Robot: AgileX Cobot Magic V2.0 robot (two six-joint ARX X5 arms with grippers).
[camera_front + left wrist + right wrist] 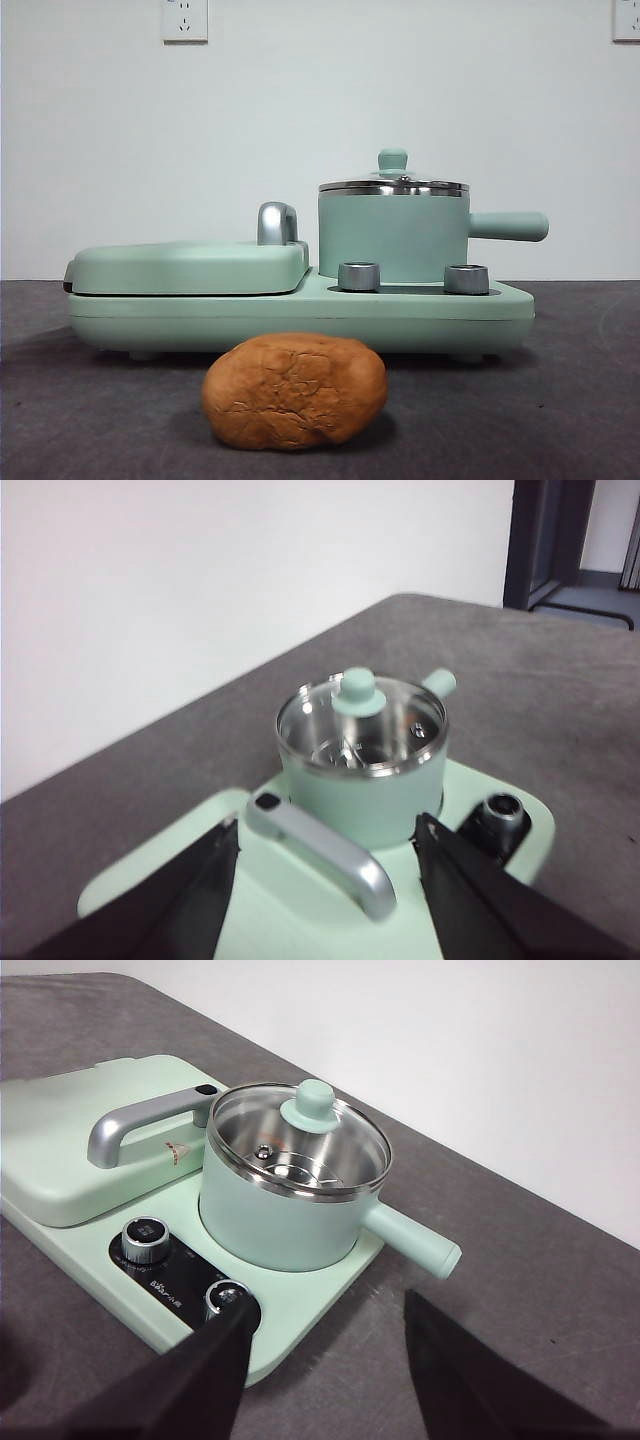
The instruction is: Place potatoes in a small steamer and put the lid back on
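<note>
Nearest the front camera the potato (295, 390) lies alone on the dark grey table (580, 400), an oval orange-brown lump with a cracked, crusty skin, with bare tabletop open on both sides of it and a strip of table between it and the front edge of the mint-green cooker base (300, 315). On that base, two steel knobs (359, 276) stand at the front edge below the small steamer (393, 238), a mint-green cylinder with a steel rim whose straight handle (508, 226) reaches out past the base's end. The lid (393, 184), clear glass with a steel rim and mint-green knob, sits closed on the steamer. Beside it lies the flat griddle cover (190, 267) with its steel handle (277, 223). Behind all is a white wall (300, 100). The left gripper (325, 880) hangs above the griddle cover, jaws spread wide and holding nothing; the right gripper (325, 1360) hovers over the table at the knob side, jaws likewise apart and empty
</note>
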